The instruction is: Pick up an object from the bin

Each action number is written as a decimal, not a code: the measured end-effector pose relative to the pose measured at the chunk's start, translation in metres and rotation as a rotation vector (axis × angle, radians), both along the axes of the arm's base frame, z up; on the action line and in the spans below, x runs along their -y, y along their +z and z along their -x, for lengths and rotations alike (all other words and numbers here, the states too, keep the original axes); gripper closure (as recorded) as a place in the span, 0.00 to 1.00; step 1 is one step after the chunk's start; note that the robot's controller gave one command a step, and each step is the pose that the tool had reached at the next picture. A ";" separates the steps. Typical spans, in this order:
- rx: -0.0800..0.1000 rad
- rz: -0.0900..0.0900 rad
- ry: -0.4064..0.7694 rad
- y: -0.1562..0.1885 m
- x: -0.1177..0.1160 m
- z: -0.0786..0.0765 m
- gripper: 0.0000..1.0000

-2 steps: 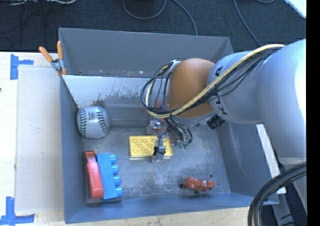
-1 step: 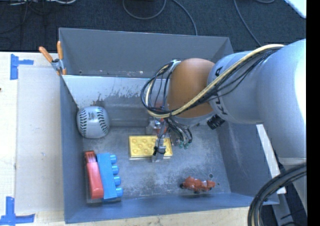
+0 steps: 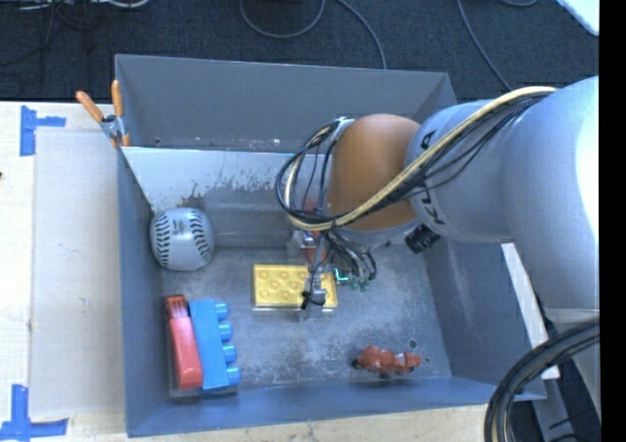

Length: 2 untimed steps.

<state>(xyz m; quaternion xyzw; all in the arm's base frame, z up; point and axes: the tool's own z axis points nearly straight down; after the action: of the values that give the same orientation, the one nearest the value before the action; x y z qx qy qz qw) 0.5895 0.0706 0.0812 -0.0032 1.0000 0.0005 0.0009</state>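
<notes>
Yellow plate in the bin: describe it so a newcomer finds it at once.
Start at the grey bin, then go to the middle of its floor, where the gripper hangs. There lies the yellow plate, flat and studded, unlike the round grey ball to its left and the thicker blue block at lower left.

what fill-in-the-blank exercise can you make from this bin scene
1. The gripper is over the flat ____ studded plastic plate at the middle of the grey metal bin.
2. The grey-and-white striped ball lies on the ____ side of the camera view.
3. The long red block lies right beside the ____ studded plastic brick.
Missing: yellow; left; blue.
</notes>
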 end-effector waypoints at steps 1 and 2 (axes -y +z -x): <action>0.000 0.000 -0.001 0.000 0.000 0.000 1.00; 0.000 0.000 -0.002 0.000 0.000 0.000 1.00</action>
<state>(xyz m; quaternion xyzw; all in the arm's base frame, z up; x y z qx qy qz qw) 0.5896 0.0706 0.0816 -0.0023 1.0000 0.0005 0.0010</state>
